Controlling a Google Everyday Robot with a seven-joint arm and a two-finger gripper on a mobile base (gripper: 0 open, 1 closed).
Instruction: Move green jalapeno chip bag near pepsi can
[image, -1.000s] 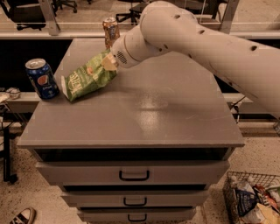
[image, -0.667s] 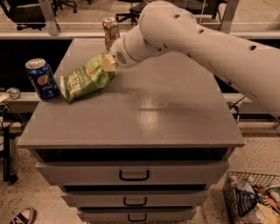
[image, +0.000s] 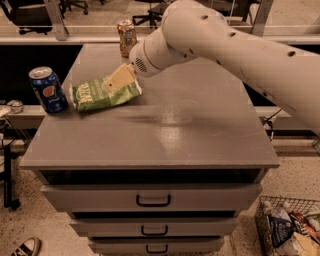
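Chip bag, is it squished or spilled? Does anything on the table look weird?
Nothing looks spilled or broken. The chip bag lies flat, crinkly and a bit slanted, just right of the pepsi can. The can stands upright, quite close to the table's left edge. The gripper sits at the bag's upper right end.

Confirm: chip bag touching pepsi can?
Cannot tell. Camera view: chip bag end sits right by pepsi can, gap unclear; gripper over bag's top edge.

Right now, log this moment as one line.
tool: on green jalapeno chip bag | bag: lying beside pepsi can | orange can: at far edge
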